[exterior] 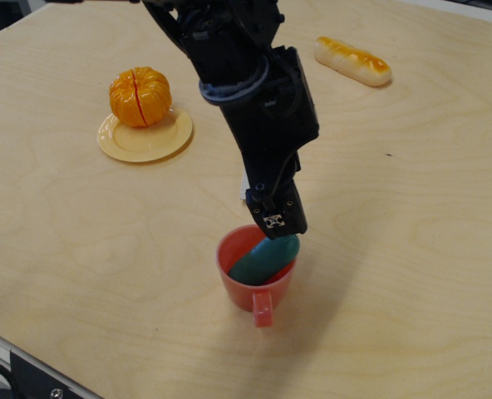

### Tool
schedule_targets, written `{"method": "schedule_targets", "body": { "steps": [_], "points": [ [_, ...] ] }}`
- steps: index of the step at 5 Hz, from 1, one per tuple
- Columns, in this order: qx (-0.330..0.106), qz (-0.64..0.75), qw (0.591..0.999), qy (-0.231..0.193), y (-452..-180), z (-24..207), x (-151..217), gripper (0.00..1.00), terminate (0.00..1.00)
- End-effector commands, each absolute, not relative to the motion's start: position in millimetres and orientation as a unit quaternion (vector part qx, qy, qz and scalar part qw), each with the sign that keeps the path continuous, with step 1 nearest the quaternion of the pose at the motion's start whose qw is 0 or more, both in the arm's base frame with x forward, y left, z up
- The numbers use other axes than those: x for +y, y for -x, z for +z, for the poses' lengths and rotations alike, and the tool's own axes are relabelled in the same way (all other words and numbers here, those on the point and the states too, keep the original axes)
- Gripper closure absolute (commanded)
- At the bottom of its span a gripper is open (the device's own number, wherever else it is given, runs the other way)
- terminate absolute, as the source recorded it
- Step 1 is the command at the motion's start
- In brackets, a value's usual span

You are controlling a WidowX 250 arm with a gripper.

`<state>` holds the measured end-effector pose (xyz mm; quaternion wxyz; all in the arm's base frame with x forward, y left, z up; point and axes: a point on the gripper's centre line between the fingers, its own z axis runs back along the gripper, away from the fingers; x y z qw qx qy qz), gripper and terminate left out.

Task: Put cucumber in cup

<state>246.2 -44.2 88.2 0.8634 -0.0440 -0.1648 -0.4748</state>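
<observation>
I see cucumber (pixel 263 258) lying tilted inside cup (pixel 255 283), lower centre of frame, upper end leaning on right rim. Cup upright on table (pixel 412 249), handle facing bottom of frame. My pincer (pixel 273 223) hangs just above cup, tip at cucumber's upper end; whether jaws grip it or stand apart, I cannot tell. Orange (pixel 139 96) on yellow plate (pixel 144 137) upper left. Bread roll (pixel 353 60) upper right.

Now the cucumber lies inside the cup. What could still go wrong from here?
The dark teal-green plastic cucumber leans tilted in the small red-orange plastic cup, one end over the rim, so it may tip out. The black gripper hangs close above that end; rising, it could drag the cucumber or topple the light cup.
</observation>
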Motion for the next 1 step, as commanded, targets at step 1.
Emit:
{"method": "schedule_targets", "body": {
  "steps": [1],
  "points": [
    [-0.178, -0.476, 0.861, 0.038, -246.6, 92.8, -44.1, 0.00, 1.00]
  ]
}}
